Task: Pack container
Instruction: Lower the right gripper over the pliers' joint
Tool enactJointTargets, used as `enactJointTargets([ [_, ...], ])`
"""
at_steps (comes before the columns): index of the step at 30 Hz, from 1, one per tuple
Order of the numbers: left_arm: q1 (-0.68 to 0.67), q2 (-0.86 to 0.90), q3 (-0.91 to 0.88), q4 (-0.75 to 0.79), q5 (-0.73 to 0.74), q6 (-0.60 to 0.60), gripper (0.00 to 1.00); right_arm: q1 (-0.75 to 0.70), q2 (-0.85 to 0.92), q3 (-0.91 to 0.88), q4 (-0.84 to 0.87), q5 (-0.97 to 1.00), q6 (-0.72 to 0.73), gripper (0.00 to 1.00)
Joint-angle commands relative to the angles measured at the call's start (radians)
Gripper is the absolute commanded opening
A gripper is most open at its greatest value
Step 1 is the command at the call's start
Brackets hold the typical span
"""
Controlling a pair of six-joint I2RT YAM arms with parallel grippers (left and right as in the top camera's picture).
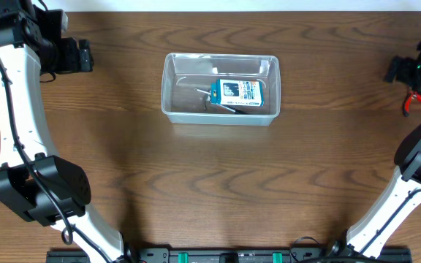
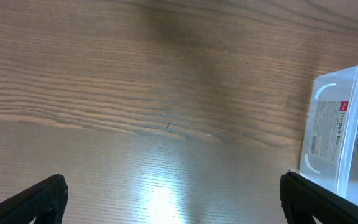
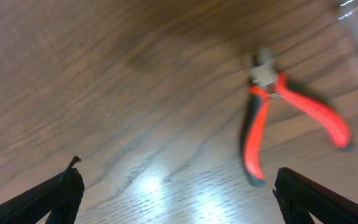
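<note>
While left gripper (image 2: pixel 173 198) and right gripper (image 3: pixel 182 196) gape wide, holding nothing, we see pliers (image 3: pixel 257 134) near the right, box (image 1: pixel 237 93) inside container (image 1: pixel 168 88).

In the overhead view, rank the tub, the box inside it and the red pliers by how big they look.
1. Clear tub
2. Blue-and-white box
3. Red pliers, possibly partly hidden, so their place below the box is unsure.
</note>
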Motion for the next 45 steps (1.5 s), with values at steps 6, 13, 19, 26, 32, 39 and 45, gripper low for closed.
enactJointTargets([
  [6,0.003,-0.003,0.001,-0.003,-0.008,0.005,0.98,-0.036,0.059,0.065,-0.048,0.080,0.011,0.99],
  [13,0.003,-0.003,0.001,-0.003,-0.008,0.005,0.98,-0.081,0.064,0.065,-0.059,0.061,0.019,0.99],
  [19,0.003,-0.003,0.001,-0.003,-0.008,0.005,0.98,-0.095,0.088,0.065,-0.079,0.042,0.008,0.99],
  [26,0.003,-0.003,0.001,-0.003,-0.008,0.005,0.98,-0.090,0.132,0.065,-0.090,0.035,-0.013,0.99],
  [32,0.003,-0.003,0.001,-0.003,-0.008,0.005,0.98,-0.090,0.137,0.065,-0.076,0.036,-0.027,0.99],
  [39,0.003,-0.003,0.001,-0.003,-0.008,0.005,0.98,-0.086,0.137,0.065,-0.057,0.036,-0.037,0.99],
  [45,0.003,-0.003,0.001,-0.003,-0.008,0.005,0.98,-0.072,0.137,0.065,-0.036,0.036,-0.087,0.99],
])
